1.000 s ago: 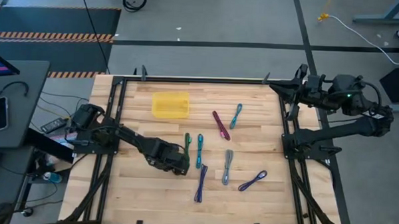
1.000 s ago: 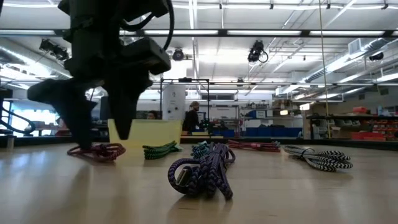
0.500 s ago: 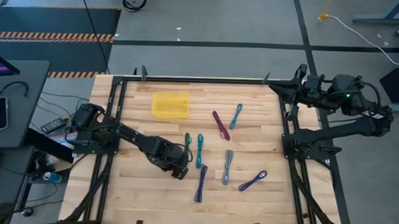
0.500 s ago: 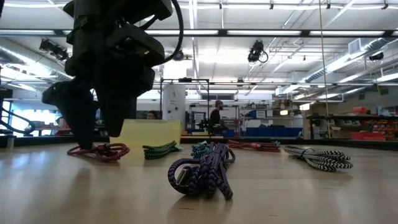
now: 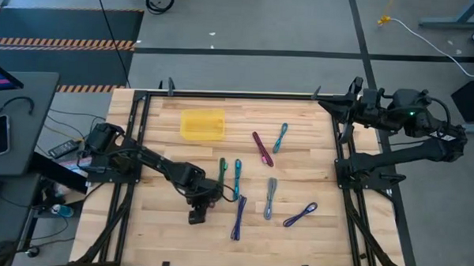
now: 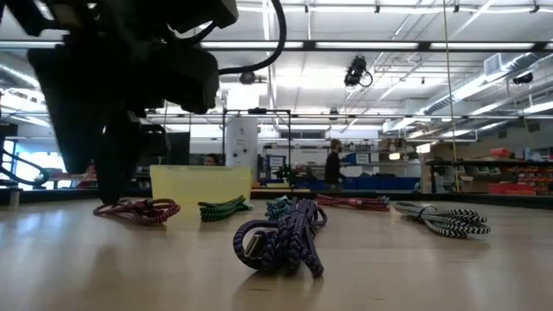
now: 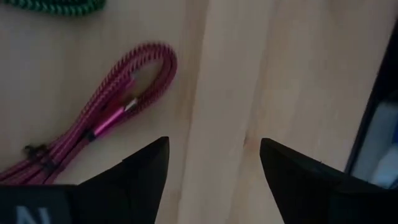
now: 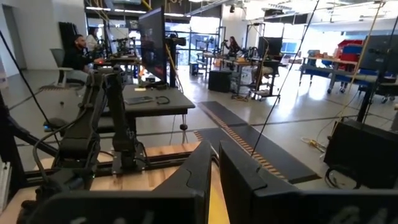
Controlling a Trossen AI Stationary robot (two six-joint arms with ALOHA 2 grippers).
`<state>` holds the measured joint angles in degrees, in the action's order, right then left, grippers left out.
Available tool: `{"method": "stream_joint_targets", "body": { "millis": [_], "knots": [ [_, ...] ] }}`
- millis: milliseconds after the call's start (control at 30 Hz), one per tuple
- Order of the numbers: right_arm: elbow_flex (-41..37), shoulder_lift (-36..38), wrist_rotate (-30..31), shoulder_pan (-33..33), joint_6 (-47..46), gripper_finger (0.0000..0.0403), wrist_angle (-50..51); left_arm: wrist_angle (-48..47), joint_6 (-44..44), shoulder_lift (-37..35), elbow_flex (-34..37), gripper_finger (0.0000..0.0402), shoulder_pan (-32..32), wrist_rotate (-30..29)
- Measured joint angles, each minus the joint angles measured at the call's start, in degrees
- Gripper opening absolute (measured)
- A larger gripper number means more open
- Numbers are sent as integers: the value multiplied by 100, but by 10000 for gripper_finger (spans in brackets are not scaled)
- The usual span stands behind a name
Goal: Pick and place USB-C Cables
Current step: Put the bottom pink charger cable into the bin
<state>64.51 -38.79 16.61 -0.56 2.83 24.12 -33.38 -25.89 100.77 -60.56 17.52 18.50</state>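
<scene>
Several USB-C cables lie flat on the wooden table: green (image 5: pixel 223 173), teal (image 5: pixel 238 179), purple (image 5: pixel 239 217), grey (image 5: pixel 271 197), a second purple (image 5: pixel 300 215), maroon (image 5: pixel 262 148) and a second teal (image 5: pixel 280 138). Another maroon cable (image 7: pixel 106 124) lies under my left arm, hidden in the high view. My left gripper (image 7: pixel 214 168) hangs open just above bare wood beside this cable, pointing steeply down. In the low view it (image 6: pixel 112 173) stands over the maroon cable (image 6: pixel 138 210). My right gripper (image 8: pixel 216 165) is shut, raised at the table's far right.
A small yellow tray (image 5: pixel 202 124) stands toward the far left of the table and shows behind the cables in the low view (image 6: pixel 200 183). Black frame rails (image 5: pixel 343 164) run along the table's sides. People move in the room beyond the table.
My left gripper has rolled about its own pointing line while staying over the same spot near the maroon and green cables; its wrist body now swings toward the table's near edge. No cable has moved.
</scene>
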Motion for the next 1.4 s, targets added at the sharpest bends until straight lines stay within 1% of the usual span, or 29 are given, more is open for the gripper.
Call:
{"method": "stream_joint_targets", "body": {
  "millis": [67,167,200,267,333,433,567,700,867,933,1033,1067,1133,1267,1400],
  "knots": [
    [0,0,23,-2,-84,39,0,-588,386,0,-226,247,-3,-76],
    [0,-30,27,-2,-180,39,-1,-1999,999,0,-771,235,-74,-360],
    [0,-37,27,-2,-179,39,4,-2373,1259,-2,-963,231,-94,-596],
    [0,-70,27,-2,-182,39,4,-2688,1733,-4,-1207,225,-107,-1164],
    [0,-108,35,-2,-182,39,-3,-2577,2307,-4,-1317,220,-107,-1587],
    [0,-189,39,-2,-256,39,3,-2141,3009,-4,-1297,218,-103,-1693],
    [0,-271,38,-2,-465,39,3,-1915,3396,-4,-1066,217,-101,-1697],
    [0,-350,38,-2,-588,39,2,-1725,3847,-4,-629,217,-92,-1744],
    [0,-436,39,-2,-669,39,0,-1236,3903,-2,-146,217,-90,-1806],
    [0,-467,40,-2,-755,39,2,-1128,3924,-2,-82,217,-87,-2145],
    [-2,-505,38,-2,-782,39,-2,-956,4054,-2,-90,217,-90,-2879],
    [-2,-521,40,-2,-783,39,-7,-859,4154,-2,-91,217,-91,-2992],
    [-2,-545,42,-2,-783,39,-30,-676,4262,-2,-91,217,-119,-2986],
    [-2,-557,42,-2,-783,39,-168,-620,4210,-2,-93,216,-134,-2406],
    [-2,-548,42,-4,-867,39,-178,-820,4008,-2,-93,211,-57,-2110]
  ]
}}
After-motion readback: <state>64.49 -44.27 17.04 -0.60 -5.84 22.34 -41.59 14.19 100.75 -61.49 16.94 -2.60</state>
